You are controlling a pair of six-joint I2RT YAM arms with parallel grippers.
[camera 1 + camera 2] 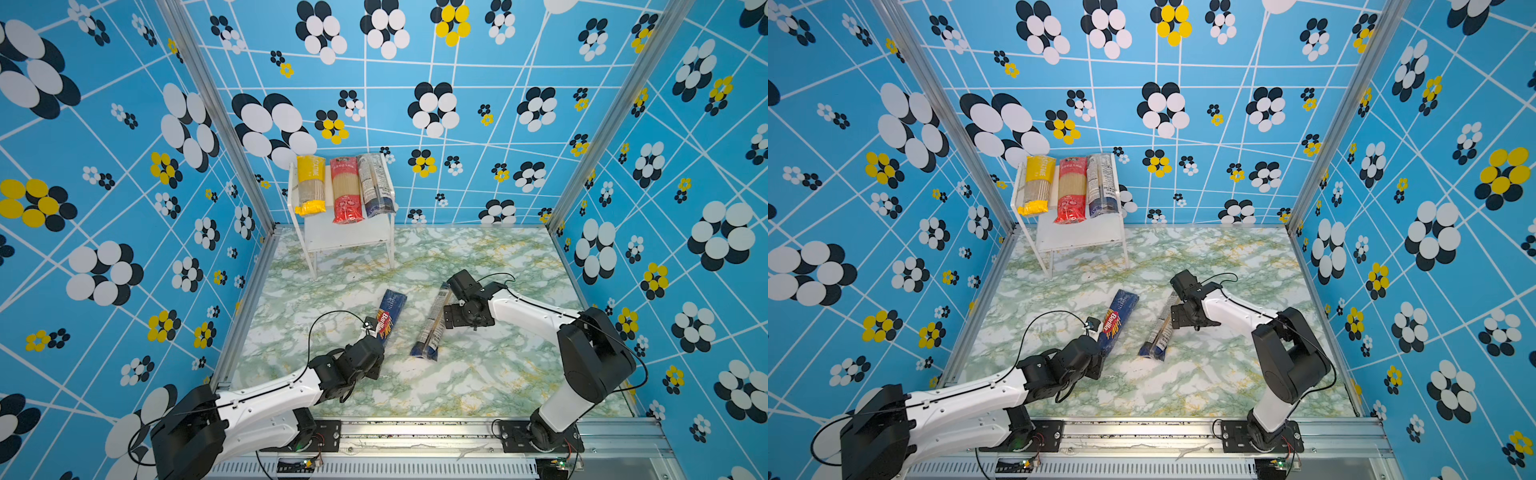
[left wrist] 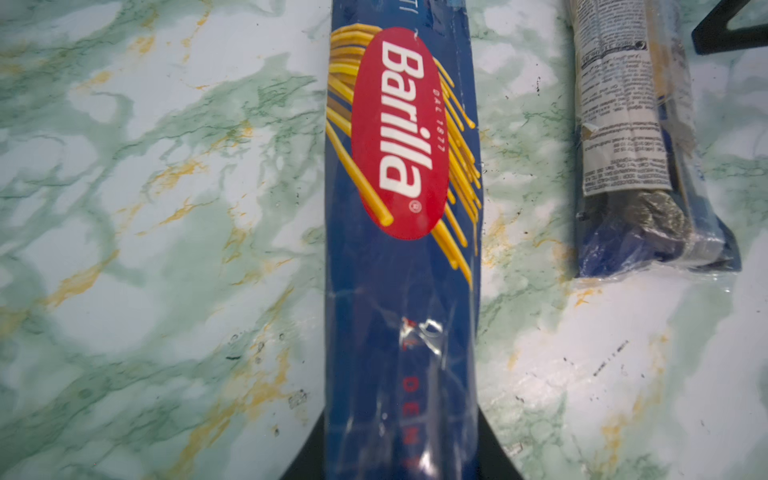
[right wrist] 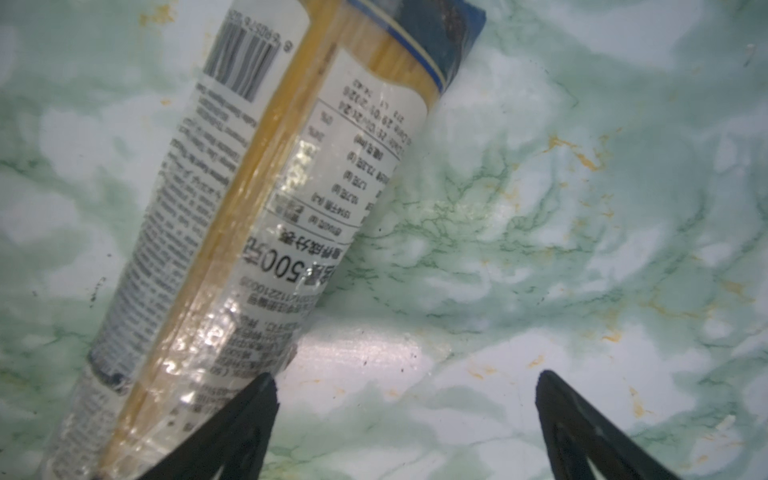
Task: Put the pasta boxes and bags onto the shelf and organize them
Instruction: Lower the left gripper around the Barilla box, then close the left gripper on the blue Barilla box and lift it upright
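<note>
Blue walls printed with black, white and yellow flowers are closing in a green-veined marble worktop (image 1: 478, 374) in both top views. At the back left a white shelf (image 1: 349, 237) is standing, and its upper board is carrying three packs side by side: a yellow bag (image 1: 310, 185), a red bag (image 1: 345, 191) and a printed clear bag (image 1: 374, 185). Nearer the front, a blue Barilla pack (image 1: 390, 311) and a second clear bag (image 1: 432, 328) are lying slantwise on the marble, near each other but apart. The left tool (image 1: 379, 350) is clamping the pack's near end. The right tool (image 1: 451, 318) is hanging at the right edge of the second clear bag.

In a top view the shelf (image 1: 1079, 239) is resting its thin legs on the worktop (image 1: 1204, 374), and the left tool (image 1: 1100, 355) is meeting the blue Barilla pack (image 1: 1119, 320) from the front.

From the left wrist, the blue Barilla pack (image 2: 399, 291) is running straight away from the camera. Two black fingers (image 2: 309, 453) are pinching its near end, so the left tool (image 2: 401, 461) is narrow and holding it. The second clear bag (image 2: 636, 145) is lying alongside.

From the right wrist, the right tool (image 3: 405, 415) is spreading wide with nothing between its jaws. One tip is overlapping the edge of the second clear bag (image 3: 257, 208); whether it is touching cannot be told. The other tip is hanging over bare worktop (image 3: 582, 208).
</note>
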